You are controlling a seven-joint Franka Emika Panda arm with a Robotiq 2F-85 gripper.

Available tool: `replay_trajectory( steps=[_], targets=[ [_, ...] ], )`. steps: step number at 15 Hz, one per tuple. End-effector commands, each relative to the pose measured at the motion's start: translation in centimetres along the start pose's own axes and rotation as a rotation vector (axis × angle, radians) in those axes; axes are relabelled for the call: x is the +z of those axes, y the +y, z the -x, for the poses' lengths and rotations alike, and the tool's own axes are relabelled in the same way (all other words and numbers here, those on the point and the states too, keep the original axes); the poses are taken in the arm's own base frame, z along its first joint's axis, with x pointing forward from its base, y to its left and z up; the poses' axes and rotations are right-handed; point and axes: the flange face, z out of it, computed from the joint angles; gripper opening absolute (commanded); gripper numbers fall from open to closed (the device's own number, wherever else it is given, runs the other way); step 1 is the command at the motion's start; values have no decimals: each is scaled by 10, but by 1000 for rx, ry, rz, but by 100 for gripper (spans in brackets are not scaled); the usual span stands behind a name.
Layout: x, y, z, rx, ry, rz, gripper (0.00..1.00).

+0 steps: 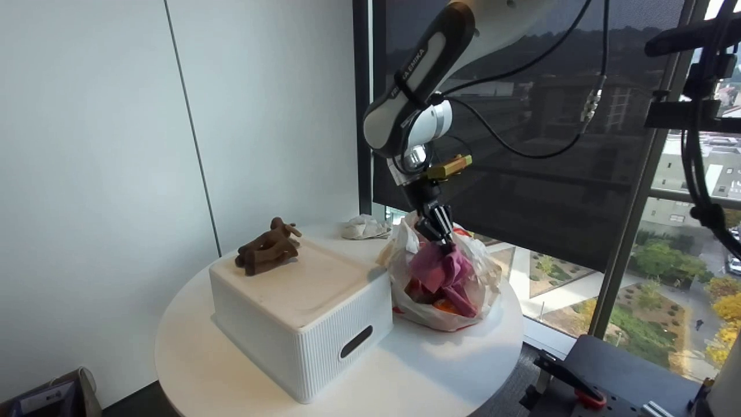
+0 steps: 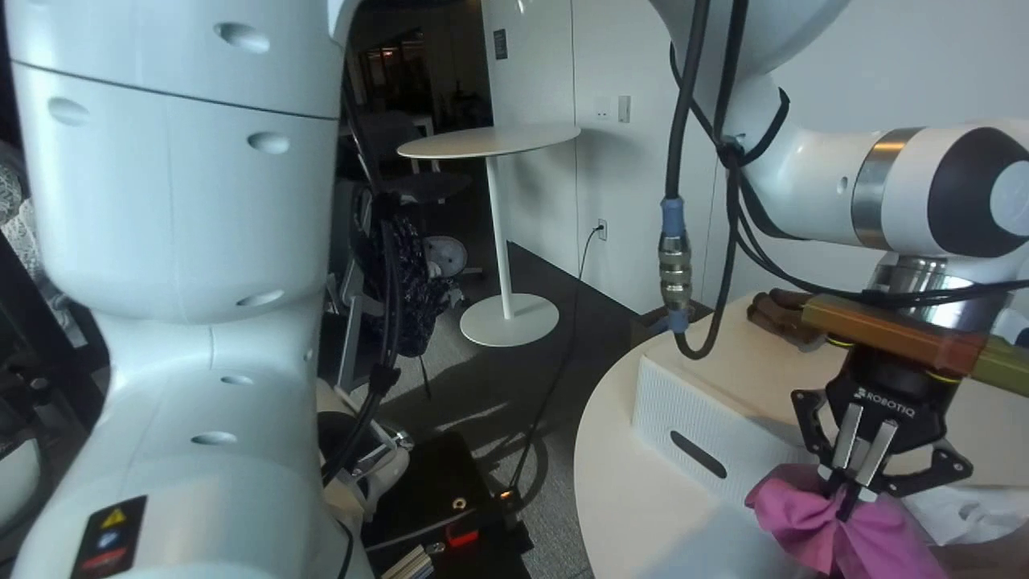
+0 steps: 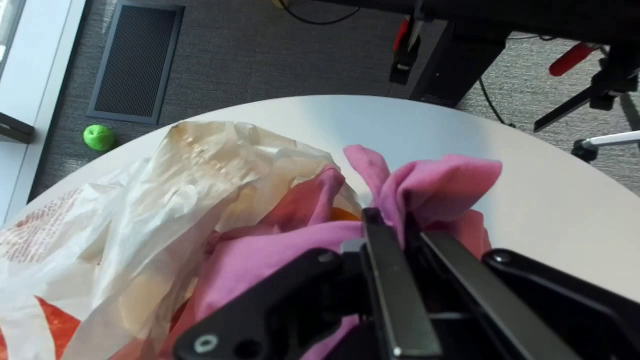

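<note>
- I had one end effector (image 2: pixel 841 489) in all three views, its two fingers (image 3: pixel 400 300) pressed together on a pinch of pink cloth (image 3: pixel 445 182).
- That cloth hung bunched at the mouth of one white plastic bag (image 1: pixel 489 278), lower folds reaching inside; I could not tell whether the redder folds there were the same piece. One orange patch (image 1: pixel 446 305) showed below them.
- I counted one white box (image 1: pixel 307 310) just beside the bag, one brown figure (image 1: pixel 269 249) resting on top of it, and one crumpled white item (image 1: pixel 365 227) behind.
- All of it sat on one round table (image 1: pixel 417 382).
- At the edges, the bag stood close to the rim on the side of the dark blind (image 1: pixel 544 208); past that rim one green ball (image 3: pixel 99 137) lay on the floor (image 3: pixel 220 65).
- For room, my wrist view showed a broad band of white tabletop between the cloth and the curved rim. Between box and bag I saw hardly any gap.
</note>
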Motion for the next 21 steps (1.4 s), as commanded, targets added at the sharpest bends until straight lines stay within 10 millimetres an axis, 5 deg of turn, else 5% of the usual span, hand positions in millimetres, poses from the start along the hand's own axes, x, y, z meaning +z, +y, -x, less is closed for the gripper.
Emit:
replay_trajectory(
  steps=[1, 7, 12, 15, 21],
  targets=[
    [-77, -41, 44, -145, 108, 3, 3],
    [-183, -98, 118, -284, 403, 57, 3],
    [-237, -134, 157, -338, 639, -20, 3],
    [-225, -160, 143, -412, 769, -32, 3],
    [-109, -206, 77, -593, 814, 8, 3]
  ],
)
